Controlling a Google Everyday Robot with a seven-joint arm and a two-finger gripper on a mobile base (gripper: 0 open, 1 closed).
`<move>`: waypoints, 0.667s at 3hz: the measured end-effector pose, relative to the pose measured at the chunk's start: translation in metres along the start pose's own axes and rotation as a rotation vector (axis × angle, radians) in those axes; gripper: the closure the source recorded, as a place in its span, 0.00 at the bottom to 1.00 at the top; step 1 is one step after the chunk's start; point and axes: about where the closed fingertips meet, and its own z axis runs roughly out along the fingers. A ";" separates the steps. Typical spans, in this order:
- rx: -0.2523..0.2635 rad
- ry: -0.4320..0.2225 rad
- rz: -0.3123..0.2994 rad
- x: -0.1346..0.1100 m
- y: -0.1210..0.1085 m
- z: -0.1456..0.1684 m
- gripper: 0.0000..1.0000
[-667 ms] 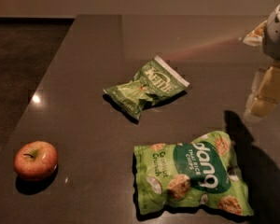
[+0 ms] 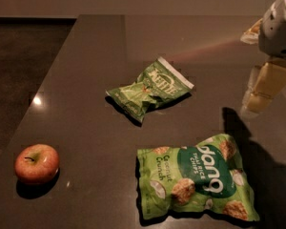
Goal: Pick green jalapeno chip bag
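Green jalapeno chip bag [image 2: 150, 88] lies crumpled at the middle of the bench [image 2: 86, 56]. Tool [image 2: 263, 90] hovers over the right edge, not touching the bag; it is apart.

The light is dim, and a small glare spot shines on the dark table [image 2: 86, 142] near its left edge. The gripper [image 2: 257, 97], at the right edge above the table, throws a black shadow onto it.
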 end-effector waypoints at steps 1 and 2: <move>-0.016 -0.040 -0.017 -0.022 -0.022 0.022 0.00; -0.045 -0.078 -0.041 -0.050 -0.038 0.052 0.00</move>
